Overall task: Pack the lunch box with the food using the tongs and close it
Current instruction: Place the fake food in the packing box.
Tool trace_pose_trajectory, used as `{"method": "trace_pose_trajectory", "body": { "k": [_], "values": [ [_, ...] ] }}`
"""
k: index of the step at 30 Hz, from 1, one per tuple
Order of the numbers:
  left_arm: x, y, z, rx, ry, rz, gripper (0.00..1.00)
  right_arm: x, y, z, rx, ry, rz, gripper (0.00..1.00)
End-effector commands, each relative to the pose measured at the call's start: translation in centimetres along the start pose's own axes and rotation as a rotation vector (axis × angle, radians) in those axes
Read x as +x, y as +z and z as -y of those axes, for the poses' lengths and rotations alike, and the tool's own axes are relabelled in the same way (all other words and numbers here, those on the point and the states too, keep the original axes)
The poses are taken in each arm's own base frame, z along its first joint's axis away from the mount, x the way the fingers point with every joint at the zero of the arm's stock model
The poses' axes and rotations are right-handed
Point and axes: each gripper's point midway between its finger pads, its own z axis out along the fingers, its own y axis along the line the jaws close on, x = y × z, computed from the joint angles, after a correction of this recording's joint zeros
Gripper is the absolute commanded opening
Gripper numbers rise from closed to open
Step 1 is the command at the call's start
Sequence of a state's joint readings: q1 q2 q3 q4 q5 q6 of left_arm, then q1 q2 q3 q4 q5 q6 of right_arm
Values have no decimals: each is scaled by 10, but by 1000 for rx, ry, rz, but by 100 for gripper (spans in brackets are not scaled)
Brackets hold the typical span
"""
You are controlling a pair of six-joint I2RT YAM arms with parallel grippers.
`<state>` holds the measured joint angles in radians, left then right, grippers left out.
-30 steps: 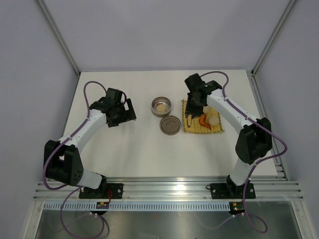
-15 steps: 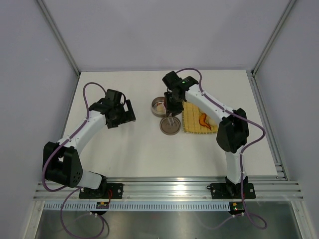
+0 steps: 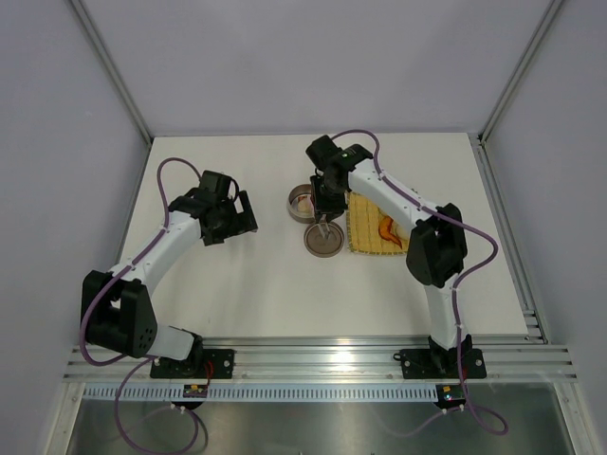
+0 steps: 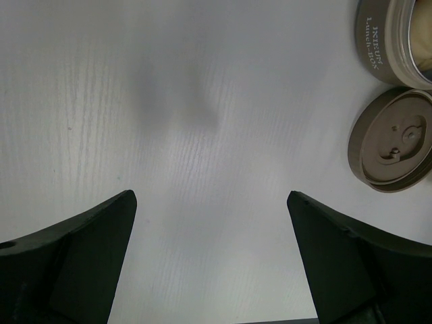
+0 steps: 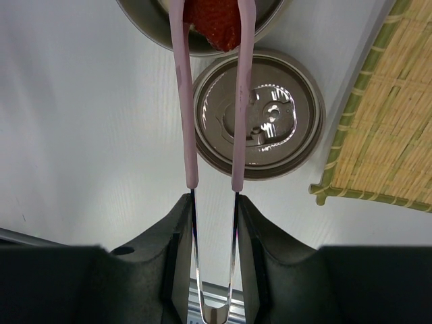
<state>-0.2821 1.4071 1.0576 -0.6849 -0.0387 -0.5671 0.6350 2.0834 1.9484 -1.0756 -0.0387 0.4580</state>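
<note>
Our right hand (image 5: 214,209), half closed, squeezes the tongs (image 5: 183,101) so they pinch the red chunk (image 5: 214,27) above the lunch box (image 5: 152,30), while our left hand (image 4: 209,202), at nine o'clock, gapes wide and empty.

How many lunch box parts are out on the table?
2: the open tin, below the red chunk held in the tongs, and its lid lying beside it, left of the mat.

Top external: high over the near edge, looking down on the whole table (image 3: 237,284) | left wrist: close, facing down, lunch box (image 4: 386,40) and lid (image 4: 395,138) to its right | right wrist: close above both.
</note>
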Motion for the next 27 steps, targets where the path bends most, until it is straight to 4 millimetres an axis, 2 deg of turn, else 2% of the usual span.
{"method": "trace_pose_trajectory", "body": {
  "k": [1, 5, 6, 7, 12, 21, 23, 27],
  "values": [
    [-11, -7, 2, 19, 0, 52, 99, -15, -5, -2, 13, -18, 45, 18],
    [-12, -8, 2, 19, 1, 54, 99, -21, -8, -5, 5, -19, 61, 20],
    [-12, -9, 2, 17, 3, 55, 99, -25, -10, -2, 21, -18, 79, 22],
    [-13, -9, 1, 17, 2, 58, 99, -24, 1, -1, 32, -18, 59, 23],
    [-13, -10, 0, 14, 0, 60, 99, -28, -1, -2, 34, -18, 69, 34],
    [-13, -11, 0, 16, 1, 59, 99, -30, -2, -3, 32, -17, 73, 36],
    [-13, -11, 0, 16, 1, 59, 99, -30, -2, -4, 29, -15, 69, 41],
    [-13, -11, -1, 13, -3, 60, 99, -31, -3, -4, 29, -17, 73, 42]
  ]
}}
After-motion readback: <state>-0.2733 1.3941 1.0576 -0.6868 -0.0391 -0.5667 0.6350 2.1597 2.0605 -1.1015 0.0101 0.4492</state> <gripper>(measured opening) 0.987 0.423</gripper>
